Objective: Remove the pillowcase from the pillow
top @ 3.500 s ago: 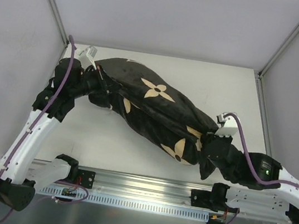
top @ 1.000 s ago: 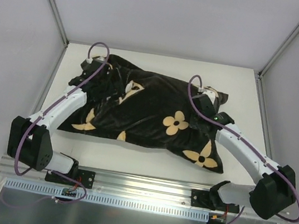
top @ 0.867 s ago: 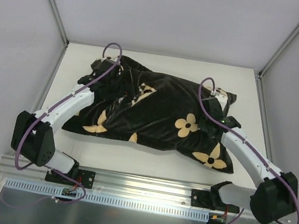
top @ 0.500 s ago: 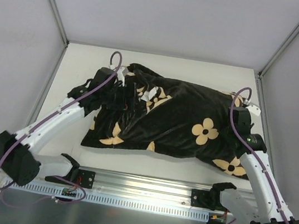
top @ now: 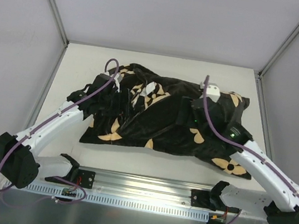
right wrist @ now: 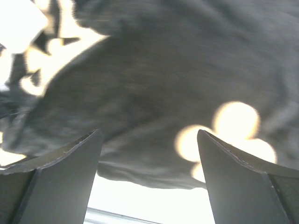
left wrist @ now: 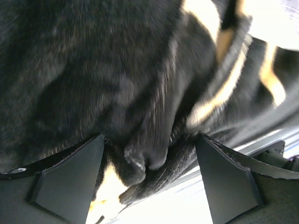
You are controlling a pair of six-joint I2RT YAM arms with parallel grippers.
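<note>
The pillowcase [top: 165, 123], black plush with tan flower motifs, lies crumpled across the middle of the white table, and I cannot make out the pillow. My left gripper [top: 116, 98] is at the cover's bunched left end. In the left wrist view this gripper [left wrist: 149, 140] is open, with a loose fold of the pillowcase [left wrist: 140, 93] hanging between its fingers. My right gripper [top: 187, 115] hovers over the middle of the cover. In the right wrist view it [right wrist: 148, 133] is open and empty, well above the pillowcase [right wrist: 163, 84].
An aluminium rail [top: 144, 187] with the arm bases runs along the near edge. Grey walls and slanted frame posts [top: 53, 4] close in the table [top: 78, 62] on the left, back and right.
My right gripper has opened, let go of the cover's far right corner and swung left over its middle. The cover has shifted right. My left gripper has opened and is now closing around a fold.
</note>
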